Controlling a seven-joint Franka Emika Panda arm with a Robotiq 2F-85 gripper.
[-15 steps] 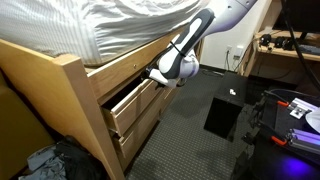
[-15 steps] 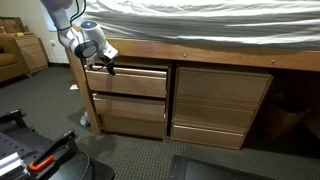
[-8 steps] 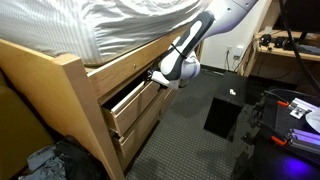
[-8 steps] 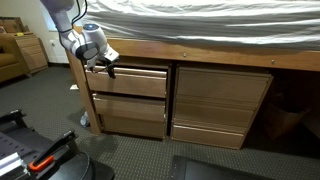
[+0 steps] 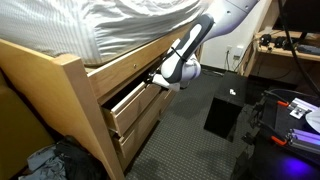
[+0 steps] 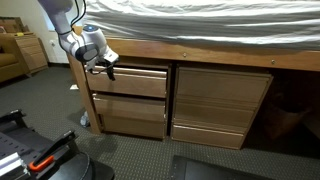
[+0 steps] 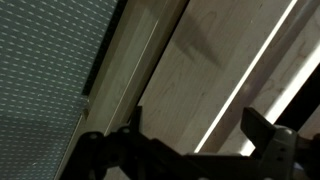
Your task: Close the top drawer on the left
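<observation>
long, shallow light-wood top drawer (image 5: 133,100) in the left stack under the bed stands partly out, not yet flush. gripper (image 5: 158,79) at its front's upper edge, fingers apart, holding nothing. i judge most of the push remains.

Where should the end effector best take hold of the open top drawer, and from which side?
The top drawer stands pulled out with a plain flat front and no visible handle. Take the front's upper edge, coming from the room side; the end effector is near it.
</observation>
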